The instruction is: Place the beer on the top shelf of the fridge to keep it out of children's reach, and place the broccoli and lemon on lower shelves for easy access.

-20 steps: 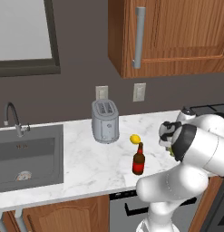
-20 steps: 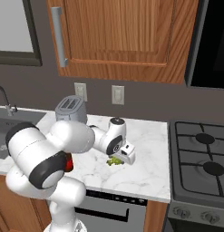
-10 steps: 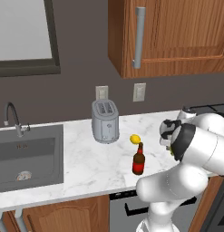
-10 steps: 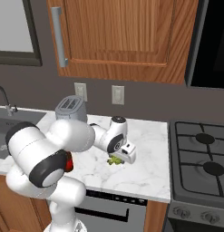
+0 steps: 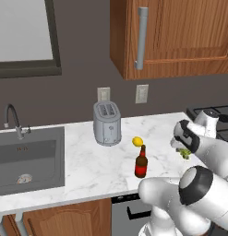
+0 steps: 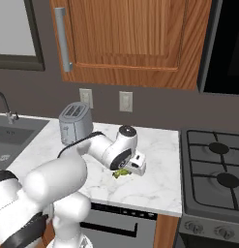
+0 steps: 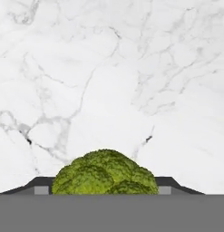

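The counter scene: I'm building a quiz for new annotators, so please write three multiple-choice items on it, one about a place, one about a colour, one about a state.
1. Where does the lemon lie?
A. in the sink
B. on the counter between the toaster and the beer
C. on the stove

2. What colour is the toaster?
A. grey
B. red
C. black

3. How does the gripper stand to the broccoli?
A. high above it, jaws empty
B. a finger on either side of it, low at the counter
C. holding the beer instead

Answers:
1 B: the left base view shows it on the marble counter, just past the beer and right of the toaster.
2 A: its body is plain grey in both base views.
3 B: in the hand view the floret sits between the two dark fingertips.
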Controlling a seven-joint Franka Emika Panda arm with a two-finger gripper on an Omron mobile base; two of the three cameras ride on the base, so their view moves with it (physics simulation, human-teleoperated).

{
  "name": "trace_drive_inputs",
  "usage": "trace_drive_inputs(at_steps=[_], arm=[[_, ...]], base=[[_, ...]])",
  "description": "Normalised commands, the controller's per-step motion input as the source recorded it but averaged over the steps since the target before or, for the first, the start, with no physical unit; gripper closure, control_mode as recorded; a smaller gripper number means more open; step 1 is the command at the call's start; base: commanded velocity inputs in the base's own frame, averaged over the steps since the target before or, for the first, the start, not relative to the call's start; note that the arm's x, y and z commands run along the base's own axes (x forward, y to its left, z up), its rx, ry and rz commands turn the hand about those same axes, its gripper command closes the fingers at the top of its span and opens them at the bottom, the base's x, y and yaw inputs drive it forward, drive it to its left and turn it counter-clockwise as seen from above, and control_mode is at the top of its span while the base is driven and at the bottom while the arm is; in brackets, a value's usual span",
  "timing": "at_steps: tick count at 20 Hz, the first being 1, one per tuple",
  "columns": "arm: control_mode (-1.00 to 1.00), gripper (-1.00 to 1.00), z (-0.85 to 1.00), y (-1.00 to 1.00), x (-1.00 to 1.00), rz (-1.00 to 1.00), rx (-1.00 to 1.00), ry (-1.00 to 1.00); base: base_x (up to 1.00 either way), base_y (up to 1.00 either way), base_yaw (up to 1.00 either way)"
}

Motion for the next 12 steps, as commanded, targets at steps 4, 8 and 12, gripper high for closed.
trace_drive_inputs(at_steps=[4,8,12], arm=[[-1.0,1.0,1.0,0.2,-1.0,0.37,-0.05,-0.57],[-1.0,1.0,1.0,0.15,-1.0,0.35,-0.03,-0.59],[-1.0,1.0,1.0,0.22,-0.98,0.33,-0.05,-0.49]], base=[[0.0,0.0,0.0],[0.0,0.0,0.0],[0.0,0.0,0.0]])
